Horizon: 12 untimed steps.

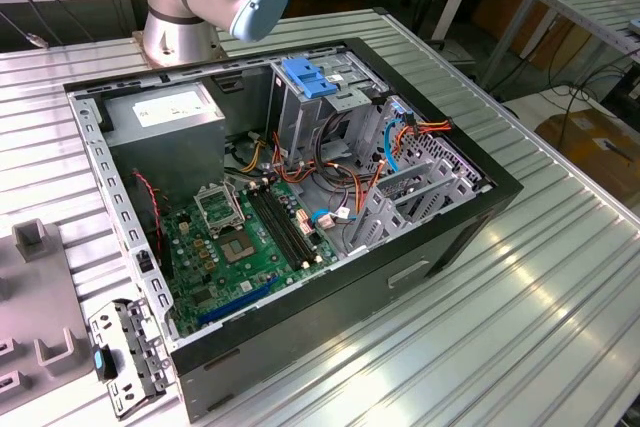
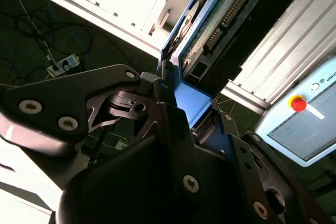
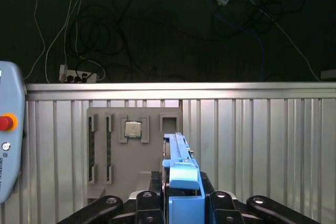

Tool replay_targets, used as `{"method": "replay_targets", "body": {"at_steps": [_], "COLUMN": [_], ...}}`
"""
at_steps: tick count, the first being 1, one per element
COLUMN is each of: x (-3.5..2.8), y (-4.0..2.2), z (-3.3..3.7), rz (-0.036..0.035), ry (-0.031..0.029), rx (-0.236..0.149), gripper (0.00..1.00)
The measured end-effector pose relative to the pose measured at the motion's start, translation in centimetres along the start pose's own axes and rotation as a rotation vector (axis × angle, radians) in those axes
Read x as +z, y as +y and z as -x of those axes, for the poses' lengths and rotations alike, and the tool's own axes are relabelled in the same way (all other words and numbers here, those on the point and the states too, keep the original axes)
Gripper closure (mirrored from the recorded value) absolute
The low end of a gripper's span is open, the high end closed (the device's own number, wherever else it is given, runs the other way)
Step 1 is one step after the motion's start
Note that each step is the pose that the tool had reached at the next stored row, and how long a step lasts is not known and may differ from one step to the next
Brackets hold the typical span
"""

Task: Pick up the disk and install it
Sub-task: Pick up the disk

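Between end effector (image 3: 182,196) jaws, disk (image 3: 180,163) clamped

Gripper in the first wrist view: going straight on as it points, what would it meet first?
The disk held in the gripper leads, and would probably touch the ribbed metal table first, right at the edge of the grey fixture plate; depth is unclear, so it might be the plate.

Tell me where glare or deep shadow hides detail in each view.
Exterior view: glare streaks the ribbed table; the computer case interior is evenly lit. Second wrist view: the table is blown out white, the gripper holding the disk in shadow. First wrist view: the floor is nearly black, the disk well lit.
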<state>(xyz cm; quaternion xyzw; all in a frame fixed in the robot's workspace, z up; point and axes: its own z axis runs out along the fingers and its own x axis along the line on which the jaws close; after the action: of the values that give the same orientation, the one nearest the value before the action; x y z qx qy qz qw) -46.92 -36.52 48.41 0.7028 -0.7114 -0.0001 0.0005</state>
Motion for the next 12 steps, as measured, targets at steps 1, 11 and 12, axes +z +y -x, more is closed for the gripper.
{"method": "replay_targets", "body": {"at_steps": [1, 11, 12], "x": [0.0, -0.58, -0.87], "y": [0.0, -0.01, -0.01], "z": [0.0, 0.0, 0.0], "rz": [0.0, 0.0001, -0.0001], "ry": [0.0, 0.0, 0.0], "rx": [0.0, 0.0, 0.0], "gripper": [0.63, 0.63, 0.63]}}
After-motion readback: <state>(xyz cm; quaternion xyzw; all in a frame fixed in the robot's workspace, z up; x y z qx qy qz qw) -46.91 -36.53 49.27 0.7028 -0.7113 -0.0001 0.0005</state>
